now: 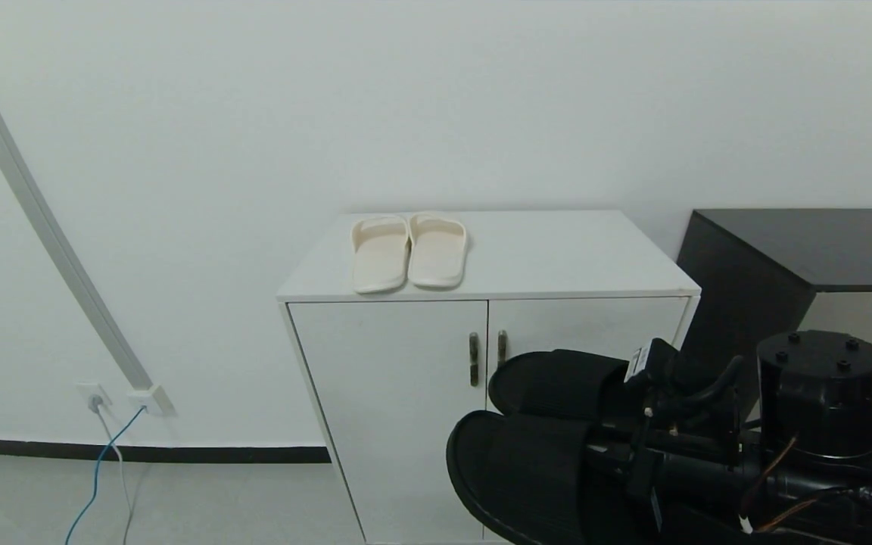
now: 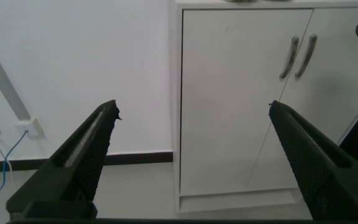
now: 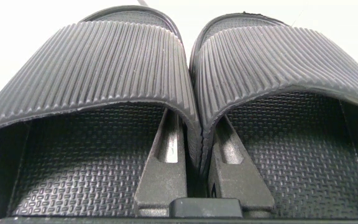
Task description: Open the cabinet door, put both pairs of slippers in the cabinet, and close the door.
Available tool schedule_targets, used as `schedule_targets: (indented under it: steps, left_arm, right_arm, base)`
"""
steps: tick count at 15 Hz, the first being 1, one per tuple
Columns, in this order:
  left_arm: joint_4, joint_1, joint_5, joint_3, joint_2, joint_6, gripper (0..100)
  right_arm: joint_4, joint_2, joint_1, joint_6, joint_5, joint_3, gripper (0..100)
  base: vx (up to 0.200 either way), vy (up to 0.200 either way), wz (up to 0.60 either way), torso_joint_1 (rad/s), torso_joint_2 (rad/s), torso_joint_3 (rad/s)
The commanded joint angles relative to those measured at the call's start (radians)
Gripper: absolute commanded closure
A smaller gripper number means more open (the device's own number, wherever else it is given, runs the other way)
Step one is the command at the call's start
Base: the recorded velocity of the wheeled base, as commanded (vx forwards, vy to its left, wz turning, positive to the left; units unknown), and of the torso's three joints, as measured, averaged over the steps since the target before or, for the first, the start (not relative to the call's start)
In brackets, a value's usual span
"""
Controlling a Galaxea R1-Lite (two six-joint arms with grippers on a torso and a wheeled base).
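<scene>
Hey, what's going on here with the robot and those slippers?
The right tool is shut on the black slippers, pinching the pair together by their inner edges, low in front of the white cabinet. The cabinet is closed. The beige slippers lie side by side on its top. The left tool is open and empty, pointed at the cabinet's front.
</scene>
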Motion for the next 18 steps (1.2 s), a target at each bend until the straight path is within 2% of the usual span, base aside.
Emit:
schedule_targets:
  steps: [1,11,18]
  left_arm:
    - [0.0,0.0,-0.001,0.0,0.001,0.0,0]
    - [0.0,0.0,-0.001,0.0,0.001,0.0,0]
    - [0.001,0.0,-0.001,0.0,0.001,0.003,0]
  right_arm:
    - [0.0,0.002,0.001,-0.001,0.002,0.0,100]
    - [-0.002,0.003,0.001,-0.016,0.002,0.013,100]
    - [-0.002,0.01,0.007,-0.017,0.003,0.019,100]
  base:
    - [0.0,0.0,0.0,-0.203,0.53,0.334]
    - [0.0,0.0,0.0,-0.168,0.49,0.329]
    - [0.0,0.0,0.0,-0.088,0.45,0.363]
